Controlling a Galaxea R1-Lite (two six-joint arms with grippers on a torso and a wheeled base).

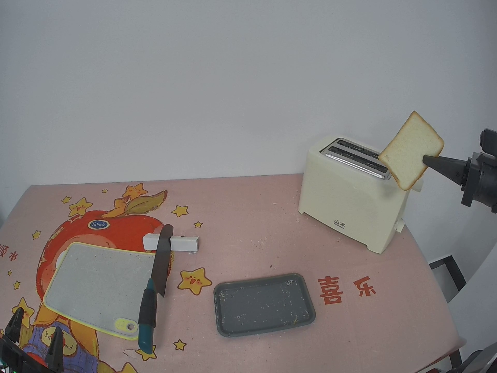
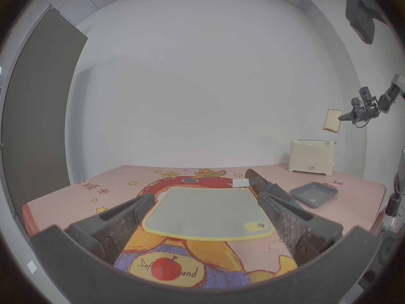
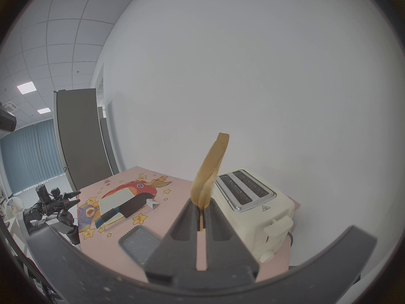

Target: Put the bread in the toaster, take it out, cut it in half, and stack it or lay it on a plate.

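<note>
My right gripper (image 1: 427, 159) is shut on one edge of a slice of bread (image 1: 411, 150), holding it tilted in the air just right of and above the slots of the cream toaster (image 1: 352, 195). In the right wrist view the bread (image 3: 209, 172) stands edge-on between the fingers, beside the toaster (image 3: 253, 210). On the left, a knife (image 1: 154, 286) lies along the right edge of the cutting board (image 1: 96, 286). A dark grey plate (image 1: 264, 304) sits at the front centre. My left gripper (image 2: 204, 216) hangs open near the table's front left corner, nothing between its fingers.
A small white block (image 1: 172, 243) props the knife blade behind the board. The pink table (image 1: 269, 234) ends just right of the toaster, with a dark frame (image 1: 448, 275) beyond the edge. A white wall stands close behind.
</note>
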